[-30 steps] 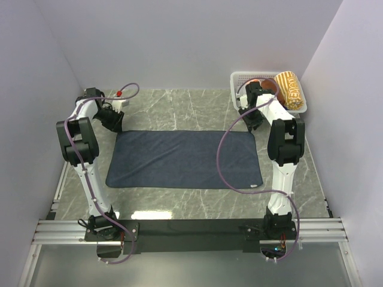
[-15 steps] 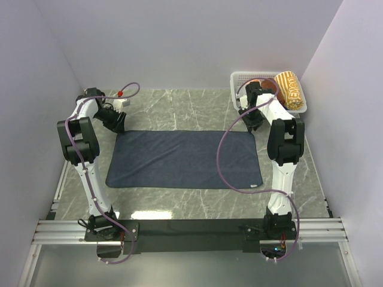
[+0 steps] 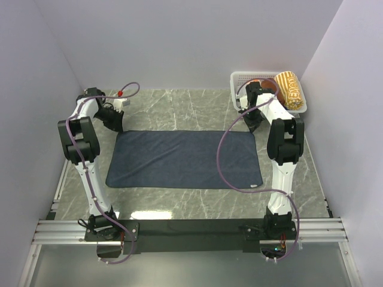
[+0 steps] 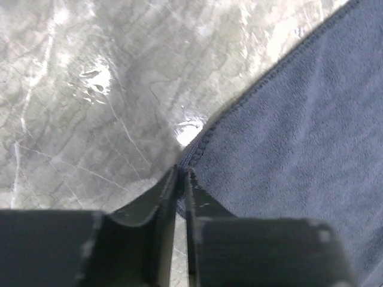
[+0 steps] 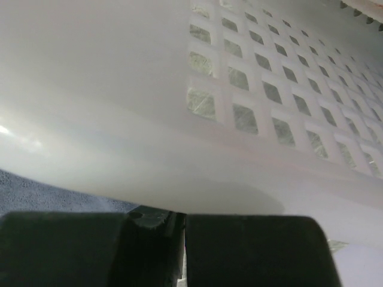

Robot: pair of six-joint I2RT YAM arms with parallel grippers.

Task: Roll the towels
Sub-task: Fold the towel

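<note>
The navy towel (image 3: 185,158) lies flat and spread out in the middle of the marble table. My left gripper (image 3: 115,127) is at its far left corner. In the left wrist view the left gripper (image 4: 181,170) is shut, with the towel's stitched corner edge (image 4: 200,143) pinched between the fingertips. My right gripper (image 3: 256,125) is at the far right corner, close against the white basket. In the right wrist view the right gripper (image 5: 181,215) is shut, with a strip of navy cloth (image 5: 36,191) beside it. The grip itself is mostly hidden.
A white lattice basket (image 3: 239,76) stands at the back right and fills the right wrist view (image 5: 179,89). It holds a yellow patterned roll (image 3: 291,89) and an orange-brown one (image 3: 264,84). Walls close in the table on the left, back and right.
My left gripper has shifted slightly toward the back left at the towel corner. The right gripper has closed and the towel looks unchanged.
</note>
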